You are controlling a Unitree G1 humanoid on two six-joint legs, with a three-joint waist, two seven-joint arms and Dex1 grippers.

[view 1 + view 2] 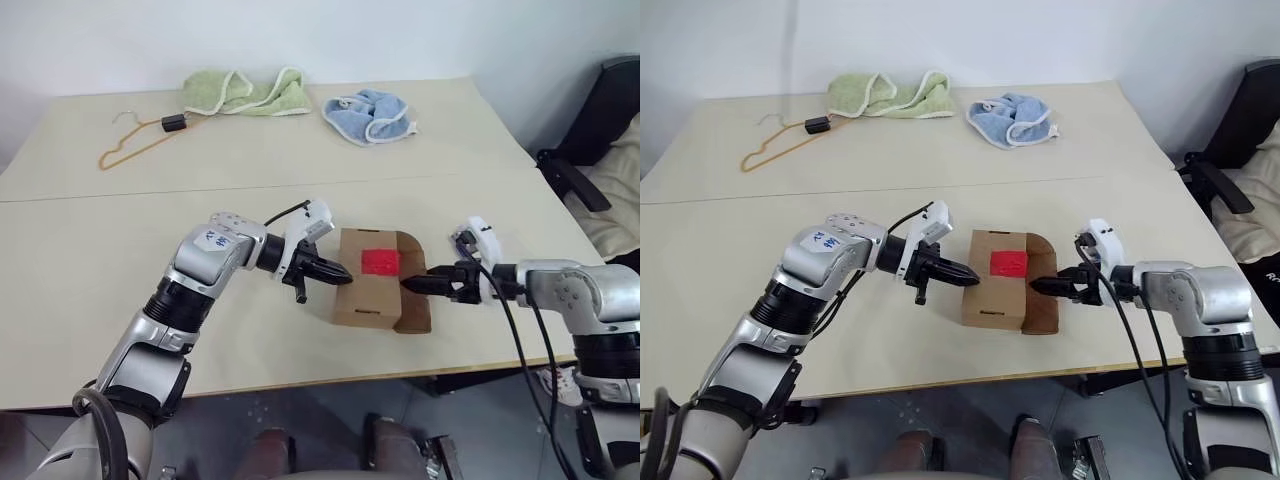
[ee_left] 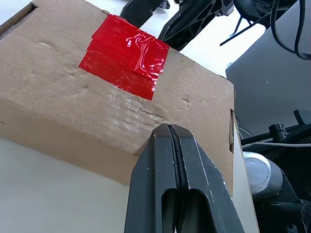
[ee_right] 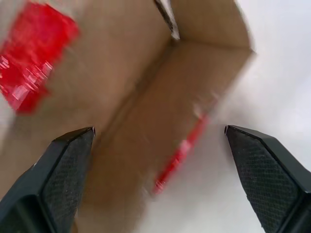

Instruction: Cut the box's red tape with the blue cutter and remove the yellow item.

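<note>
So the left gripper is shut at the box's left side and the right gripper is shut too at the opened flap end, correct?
Not quite. The left gripper is shut beside the box, but the right gripper is open: the right wrist view shows its two fingers spread wide apart in front of the opened flap end.
</note>
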